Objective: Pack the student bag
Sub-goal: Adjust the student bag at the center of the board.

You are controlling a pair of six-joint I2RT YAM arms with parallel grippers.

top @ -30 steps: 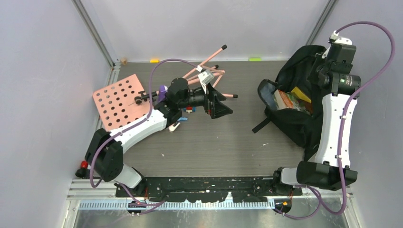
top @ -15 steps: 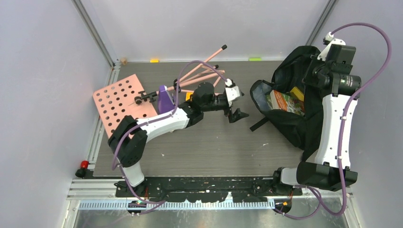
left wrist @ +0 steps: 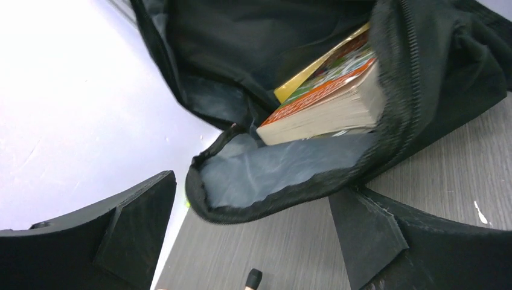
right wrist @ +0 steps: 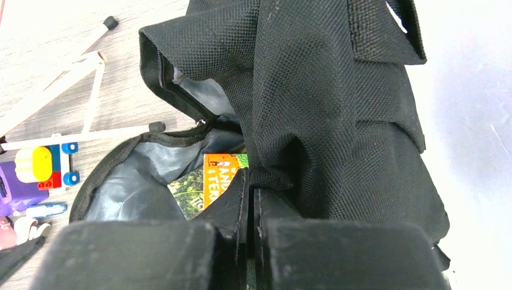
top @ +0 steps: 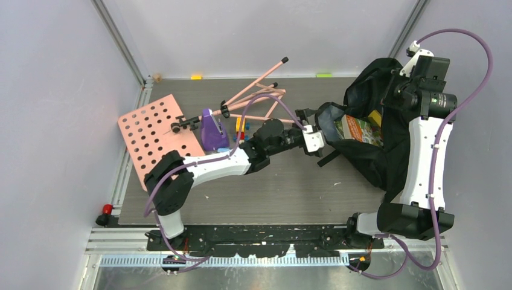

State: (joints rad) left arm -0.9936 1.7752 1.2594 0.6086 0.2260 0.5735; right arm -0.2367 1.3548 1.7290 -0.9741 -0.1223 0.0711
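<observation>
The student bag point(top: 386, 158), a large black backpack, lies at the table's right with its mouth open toward the left. In the right wrist view my right gripper point(right wrist: 250, 181) is shut on a fold of the bag's upper fabric point(right wrist: 338, 109), holding the mouth up. Books point(top: 357, 128) lie inside on the grey lining; the top one has an orange and green cover point(left wrist: 326, 106). My left gripper point(left wrist: 247, 241) is open and holds nothing, just outside the bag's lower rim point(left wrist: 272, 202). From above it point(top: 322, 144) is at the mouth's left edge.
A pink perforated board point(top: 154, 130) lies at the left, with a purple object point(top: 211, 132) beside it. Pink sticks with black tips point(top: 259, 92) and small colourful pieces point(top: 241, 127) lie at the back middle. A black bag strap point(top: 329, 159) trails onto the table.
My left arm has swung right from the pink sticks to the bag's mouth, its gripper open throughout. The right gripper stays shut on the fabric, and the bag's mouth has shifted slightly left.
</observation>
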